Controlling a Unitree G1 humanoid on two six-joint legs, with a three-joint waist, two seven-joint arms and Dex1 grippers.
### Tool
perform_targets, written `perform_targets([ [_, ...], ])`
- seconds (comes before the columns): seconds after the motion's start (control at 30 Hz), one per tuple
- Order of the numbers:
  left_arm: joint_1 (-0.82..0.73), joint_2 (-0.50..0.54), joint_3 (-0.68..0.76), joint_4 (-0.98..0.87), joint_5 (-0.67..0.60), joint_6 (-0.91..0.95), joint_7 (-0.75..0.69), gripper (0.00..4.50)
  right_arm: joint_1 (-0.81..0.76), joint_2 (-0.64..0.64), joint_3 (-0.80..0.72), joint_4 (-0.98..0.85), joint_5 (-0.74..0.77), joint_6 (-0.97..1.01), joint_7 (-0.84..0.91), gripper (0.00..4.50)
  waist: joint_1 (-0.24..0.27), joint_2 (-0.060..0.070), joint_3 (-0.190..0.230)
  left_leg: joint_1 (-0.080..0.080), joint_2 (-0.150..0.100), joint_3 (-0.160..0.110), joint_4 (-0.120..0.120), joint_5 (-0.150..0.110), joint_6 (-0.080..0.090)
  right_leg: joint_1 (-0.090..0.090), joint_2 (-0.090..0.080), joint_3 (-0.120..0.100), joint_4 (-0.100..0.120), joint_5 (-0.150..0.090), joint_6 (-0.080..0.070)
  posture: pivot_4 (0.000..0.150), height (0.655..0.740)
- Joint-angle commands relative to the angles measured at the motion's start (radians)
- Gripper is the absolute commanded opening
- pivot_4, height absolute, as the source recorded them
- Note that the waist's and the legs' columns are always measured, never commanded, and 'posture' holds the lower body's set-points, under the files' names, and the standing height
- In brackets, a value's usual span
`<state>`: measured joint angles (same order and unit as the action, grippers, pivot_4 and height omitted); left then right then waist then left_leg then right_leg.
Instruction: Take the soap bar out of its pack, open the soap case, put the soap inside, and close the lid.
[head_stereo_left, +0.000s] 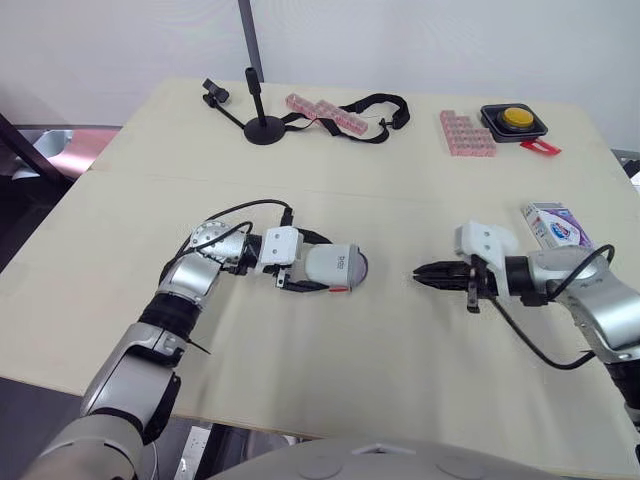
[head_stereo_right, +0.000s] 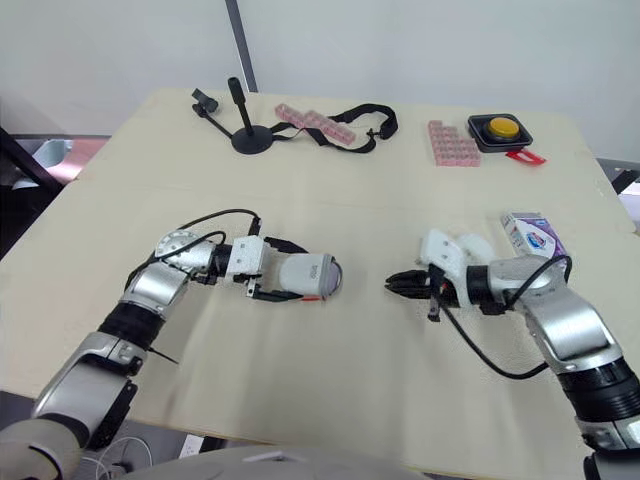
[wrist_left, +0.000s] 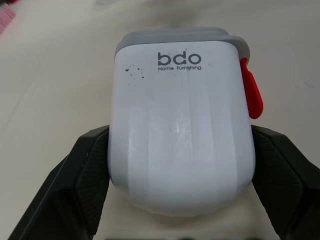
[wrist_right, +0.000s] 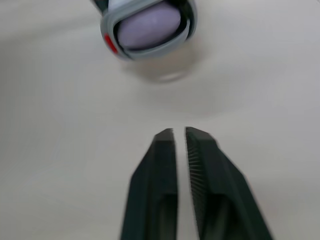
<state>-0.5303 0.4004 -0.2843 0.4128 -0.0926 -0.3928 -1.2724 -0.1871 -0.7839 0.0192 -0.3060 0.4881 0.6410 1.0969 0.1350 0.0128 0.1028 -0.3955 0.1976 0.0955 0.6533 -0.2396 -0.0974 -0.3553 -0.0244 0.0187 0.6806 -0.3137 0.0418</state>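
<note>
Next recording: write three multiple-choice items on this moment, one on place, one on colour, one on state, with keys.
1. Where is the purple-and-white cardboard soap pack? A) lying on the beige table B) on a shelf C) on a yellow button
2. What colour is the tab on the white plastic soap case? A) green B) red C) blue
3. What is the left gripper doing? A) hanging open B) gripping the pack C) gripping the case
Key: 1 A, it rests untouched on the tabletop; 2 B, the tab at the case's side is red; 3 C, both black fingers press the case's sides.
</note>
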Motion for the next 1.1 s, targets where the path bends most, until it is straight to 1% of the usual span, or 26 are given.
perform_targets([
  [0.03,0.024,-0.024,0.036,-0.071,-0.025,-0.076,0.073,3.48,-0.007,0.013,-0.089,-0.086,0.220,0.273,-0.068,1.85,0.003,0.000,0.000,0.000,0.000,0.000,0.000,0.000,0.000,0.000,0.000,0.000,0.000,0.000,0.000,0.150,0.7400],
  [0.07,0.034,-0.032,0.038,-0.080,-0.020,-0.093,0.095,3.48,-0.010,0.016,-0.107,-0.096,0.272,0.365,-0.103,2.22,0.005,0.000,0.000,0.000,0.000,0.000,0.000,0.000,0.000,0.000,0.000,0.000,0.000,0.000,0.000,0.150,0.7400],
  [0.1,0.041,-0.039,0.039,-0.086,-0.015,-0.107,0.114,3.48,-0.013,0.018,-0.121,-0.101,0.314,0.441,-0.133,2.34,0.005,0.000,0.000,0.000,0.000,0.000,0.000,0.000,0.000,0.000,0.000,0.000,0.000,0.000,0.000,0.150,0.7400],
  [0.13,0.047,-0.043,0.037,-0.089,-0.005,-0.126,0.134,3.48,-0.015,0.024,-0.135,-0.106,0.361,0.505,-0.154,2.85,0.006,0.000,0.000,0.000,0.000,0.000,0.000,0.000,0.000,0.000,0.000,0.000,0.000,0.000,0.000,0.150,0.7400],
  [0.23,0.066,-0.054,0.027,-0.109,0.016,-0.188,0.183,3.48,-0.016,0.088,-0.201,-0.097,0.499,0.687,-0.258,3.68,0.006,0.000,0.000,0.000,0.000,0.000,0.000,0.000,0.000,0.000,0.001,0.000,0.000,0.000,0.000,0.150,0.7400],
  [0.27,0.071,-0.056,0.022,-0.115,0.021,-0.205,0.192,3.48,-0.018,0.117,-0.224,-0.085,0.535,0.746,-0.299,4.13,0.007,0.000,0.000,0.000,0.000,0.000,0.000,0.000,0.000,0.000,0.001,0.000,-0.001,0.000,0.000,0.150,0.7400],
  [0.3,0.076,-0.057,0.017,-0.121,0.025,-0.216,0.200,3.48,-0.018,0.138,-0.240,-0.081,0.559,0.776,-0.328,4.42,0.007,0.000,0.000,0.000,0.000,0.000,0.000,0.000,0.000,0.000,0.001,0.000,-0.001,0.000,0.000,0.150,0.7400],
  [0.47,0.083,-0.051,-0.006,-0.127,0.034,-0.246,0.210,3.48,-0.041,0.261,-0.319,-0.057,0.656,0.852,-0.470,4.42,0.011,0.000,0.000,0.001,-0.001,0.000,0.000,0.000,0.000,0.000,0.001,0.000,-0.001,0.000,0.000,0.150,0.7400],
  [0.53,0.086,-0.050,-0.015,-0.133,0.032,-0.251,0.209,3.48,-0.050,0.302,-0.319,-0.059,0.660,0.844,-0.518,4.42,0.011,0.001,0.000,0.001,0.000,0.000,0.000,0.000,0.000,0.000,0.000,0.000,-0.001,0.000,0.000,0.150,0.7400],
  [0.67,0.089,-0.050,-0.026,-0.152,0.021,-0.245,0.201,3.48,-0.047,0.329,-0.292,-0.073,0.651,0.822,-0.564,4.42,0.014,0.001,0.000,0.001,0.000,0.000,0.000,0.000,-0.001,0.000,0.000,0.000,0.000,0.000,0.000,0.150,0.7400],
  [0.9,0.087,-0.051,-0.045,-0.179,0.005,-0.215,0.196,3.48,-0.058,0.360,-0.235,-0.069,0.636,0.766,-0.597,4.42,0.014,0.001,0.000,0.001,0.000,0.000,0.000,0.000,-0.001,0.000,-0.001,0.000,0.000,0.000,0.000,0.150,0.7400],
  [1.1,0.089,-0.054,-0.053,-0.183,0.006,-0.202,0.196,3.48,-0.066,0.374,-0.217,-0.059,0.650,0.748,-0.620,4.42,0.015,0.001,0.000,0.001,0.000,0.000,0.000,0.000,-0.001,0.000,0.000,0.000,0.000,0.000,0.000,0.150,0.7400],
])
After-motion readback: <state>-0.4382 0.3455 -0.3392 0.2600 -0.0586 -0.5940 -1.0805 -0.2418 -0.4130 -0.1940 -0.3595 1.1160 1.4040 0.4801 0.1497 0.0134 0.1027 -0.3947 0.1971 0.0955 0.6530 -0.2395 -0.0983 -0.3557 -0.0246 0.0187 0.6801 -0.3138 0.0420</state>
